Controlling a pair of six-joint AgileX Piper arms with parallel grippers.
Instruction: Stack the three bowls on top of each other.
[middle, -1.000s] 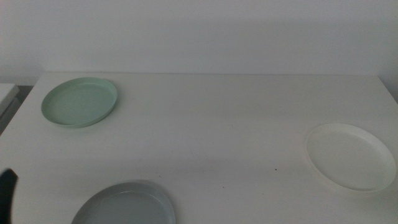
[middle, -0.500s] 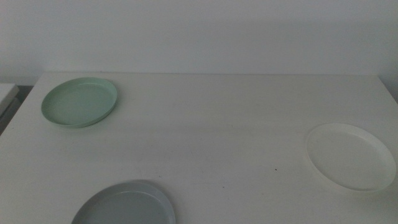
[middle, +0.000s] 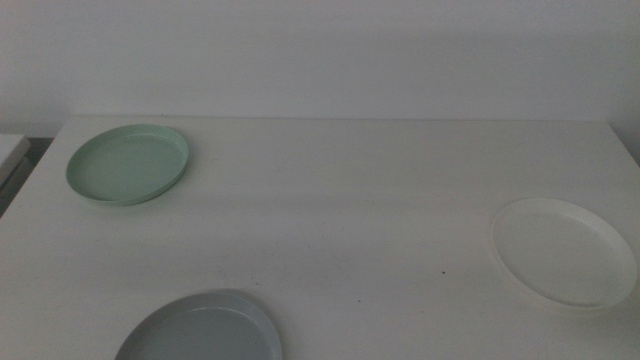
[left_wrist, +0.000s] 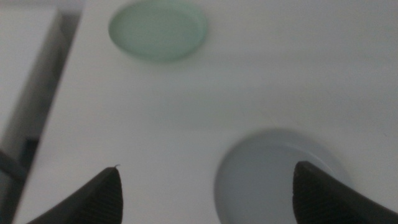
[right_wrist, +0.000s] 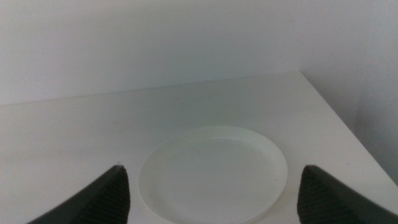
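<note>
Mint green bowl (middle: 128, 163) far left, grey bowl (middle: 203, 328) near edge, white bowl (middle: 563, 251) right, all apart on the worktop (middle: 340, 200). Both grippers' fingers spread, empty; low rims risk slipping a pinch

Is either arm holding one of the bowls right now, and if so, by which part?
Nothing is held. The left end effector is open short of the grey bowl, and the right end effector is open short of the white bowl; neither touches a bowl.
</note>
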